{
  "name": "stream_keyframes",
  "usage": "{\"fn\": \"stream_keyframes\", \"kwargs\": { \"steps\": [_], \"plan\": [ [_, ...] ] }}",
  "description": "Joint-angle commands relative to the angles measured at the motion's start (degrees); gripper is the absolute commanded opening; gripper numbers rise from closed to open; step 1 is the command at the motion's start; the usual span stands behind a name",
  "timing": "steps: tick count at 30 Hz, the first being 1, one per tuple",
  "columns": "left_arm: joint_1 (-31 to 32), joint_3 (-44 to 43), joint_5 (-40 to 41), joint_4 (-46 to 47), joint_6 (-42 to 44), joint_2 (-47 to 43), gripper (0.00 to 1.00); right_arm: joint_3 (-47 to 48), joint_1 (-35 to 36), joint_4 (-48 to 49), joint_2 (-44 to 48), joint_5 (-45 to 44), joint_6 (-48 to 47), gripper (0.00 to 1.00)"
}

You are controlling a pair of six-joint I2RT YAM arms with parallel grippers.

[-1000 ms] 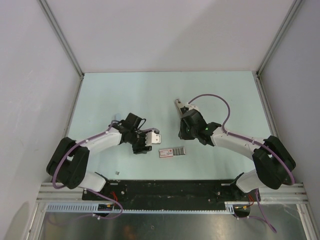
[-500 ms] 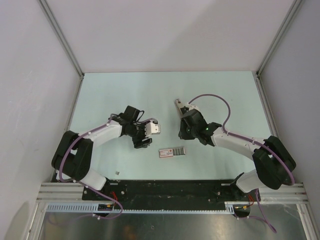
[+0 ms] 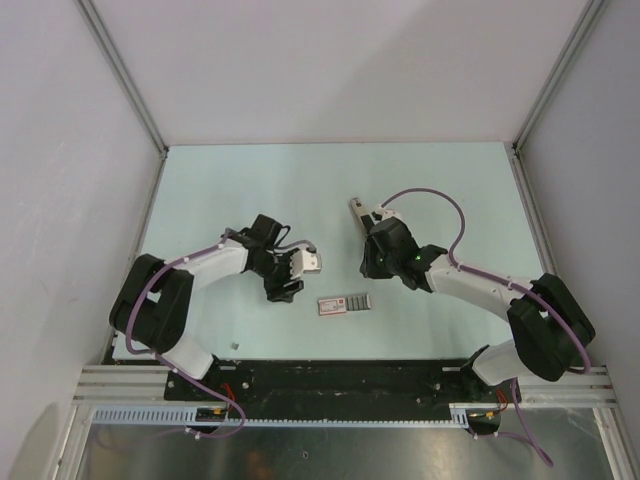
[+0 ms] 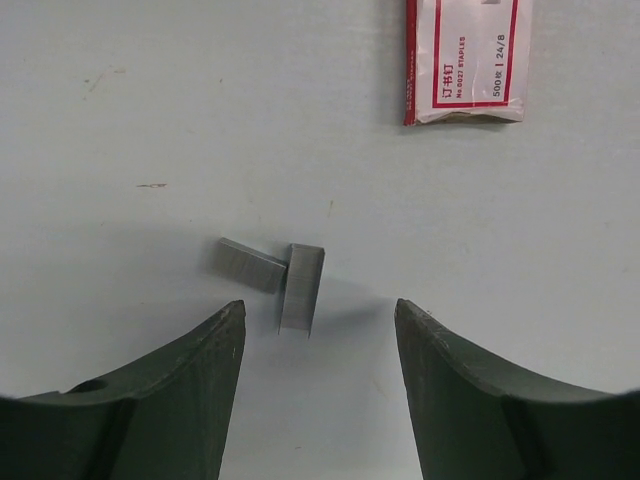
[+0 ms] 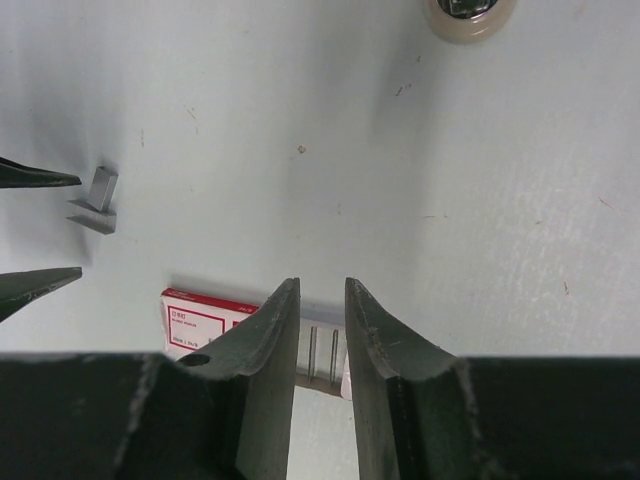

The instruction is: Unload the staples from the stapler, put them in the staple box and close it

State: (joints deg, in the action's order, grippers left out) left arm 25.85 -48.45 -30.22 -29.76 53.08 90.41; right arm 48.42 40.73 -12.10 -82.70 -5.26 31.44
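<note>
Left gripper (image 4: 318, 308) points down at the table (image 3: 250, 180), jaws spread wide, nothing held. The staples (image 4: 290, 275): 2 short grey strips lying loose on the table, touching each other in an L shape. They sit right between the left fingertips (image 4: 215, 350), and neither finger touches them.

Staple box (image 4: 465, 60), red-and-white, lies flat, apart from the strips and beyond the left gripper. The top view shows its grey ribbed end facing the right arm's side.

Right gripper (image 5: 322, 285) sits over the box's long edge in its own view. Its jaws are only a narrow gap apart, the box shows through the gap, and nothing is between them. In that same view the 2 strips are off to the left, framed by both left finger tips.

The stapler (image 3: 355, 210): slim bar with a pale top, angled, on the far side of the right gripper in the top view. Its near end is hidden behind the gripper body, so it is unclear whether it touches the gripper.

1 tiny grey bit (image 3: 233, 346) lies near the table's front edge by the left arm base, too small to identify.
</note>
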Motion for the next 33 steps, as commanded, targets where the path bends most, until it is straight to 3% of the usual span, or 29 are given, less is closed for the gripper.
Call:
{"fn": "stream_keyframes", "kwargs": {
  "steps": [1, 17, 33],
  "plan": [
    [0.4, -1.3, -1.1, -1.3, 1.8, 0.3, 0.66, -0.4, -0.5, 1.2, 2.3, 0.4, -0.8, 0.30],
    [4.1, 1.5, -0.3, -1.2, 2.4, -0.8, 0.53, -1.1, -1.0, 2.0, 2.3, 1.3, -0.7, 0.29],
    [8.8, 7.4, 0.5, -1.6, 1.1, -6.5, 0.49, -1.4, -1.7, 1.8, 3.1, 1.7, -0.6, 0.27]
  ]
}}
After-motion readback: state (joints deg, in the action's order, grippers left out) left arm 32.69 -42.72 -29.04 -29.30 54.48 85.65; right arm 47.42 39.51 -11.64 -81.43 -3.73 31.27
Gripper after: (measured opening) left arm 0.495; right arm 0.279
